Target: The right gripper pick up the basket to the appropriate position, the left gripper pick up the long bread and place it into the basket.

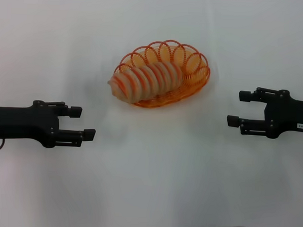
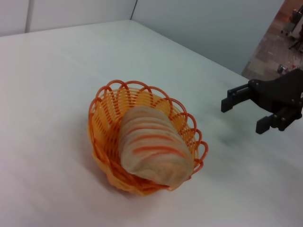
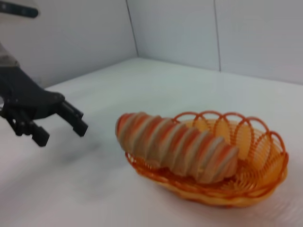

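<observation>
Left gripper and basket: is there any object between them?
No. In the head view only bare white table separates the left gripper from the basket.

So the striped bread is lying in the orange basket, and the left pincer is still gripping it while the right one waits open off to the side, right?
Not quite. The left pincer is not gripping the long bread; the head view shows it open and apart from the basket. The rest holds: the bread lies in the basket, and the right pincer waits open to the side.
</observation>
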You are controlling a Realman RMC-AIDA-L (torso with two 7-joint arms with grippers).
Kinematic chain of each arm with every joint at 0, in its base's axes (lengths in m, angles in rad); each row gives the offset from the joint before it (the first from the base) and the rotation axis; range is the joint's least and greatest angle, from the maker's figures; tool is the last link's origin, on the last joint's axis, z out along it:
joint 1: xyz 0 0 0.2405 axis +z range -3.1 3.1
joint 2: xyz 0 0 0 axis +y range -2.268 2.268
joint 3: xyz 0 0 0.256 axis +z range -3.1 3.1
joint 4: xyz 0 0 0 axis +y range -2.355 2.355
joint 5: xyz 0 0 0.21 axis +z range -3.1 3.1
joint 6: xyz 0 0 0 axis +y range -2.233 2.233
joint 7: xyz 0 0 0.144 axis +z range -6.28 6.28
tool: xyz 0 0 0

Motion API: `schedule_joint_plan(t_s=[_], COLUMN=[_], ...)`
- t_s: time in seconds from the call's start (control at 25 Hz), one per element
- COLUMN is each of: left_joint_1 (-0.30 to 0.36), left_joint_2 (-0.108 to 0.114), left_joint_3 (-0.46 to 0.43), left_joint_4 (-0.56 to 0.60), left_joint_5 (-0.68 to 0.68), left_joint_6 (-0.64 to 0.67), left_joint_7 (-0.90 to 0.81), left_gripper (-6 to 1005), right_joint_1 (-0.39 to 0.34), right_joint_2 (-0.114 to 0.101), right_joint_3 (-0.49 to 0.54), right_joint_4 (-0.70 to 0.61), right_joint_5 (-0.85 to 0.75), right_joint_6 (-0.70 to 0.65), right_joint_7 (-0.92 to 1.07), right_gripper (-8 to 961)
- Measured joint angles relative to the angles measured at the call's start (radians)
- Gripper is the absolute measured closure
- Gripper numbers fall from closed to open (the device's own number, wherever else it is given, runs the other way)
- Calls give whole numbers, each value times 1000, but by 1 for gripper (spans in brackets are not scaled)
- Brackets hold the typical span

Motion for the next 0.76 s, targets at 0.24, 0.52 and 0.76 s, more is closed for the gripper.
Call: schedule_joint_plan(t_s=[0.24,0.52,0.76], left_joint_1=[0,-1,-4], left_joint_2=[5,7,7], left_joint_3=[-1,-1,-1], left_joint_4=[-2,-2,-2], left_joint_5=[0,-2,-2], left_joint_6=[-7,-7,-8], left_joint_7=[0,1,1], left_gripper=[200,200,200], right_joint_1=[4,6,8], right_joint_2=[1,1,1], right_joint_3=[-1,-2,-2], right_joint_4=[4,4,4], right_joint_5=[-7,-11,-11], right_joint_6=[4,10,11], right_joint_7=[0,6,7], right_gripper=[126,127,127])
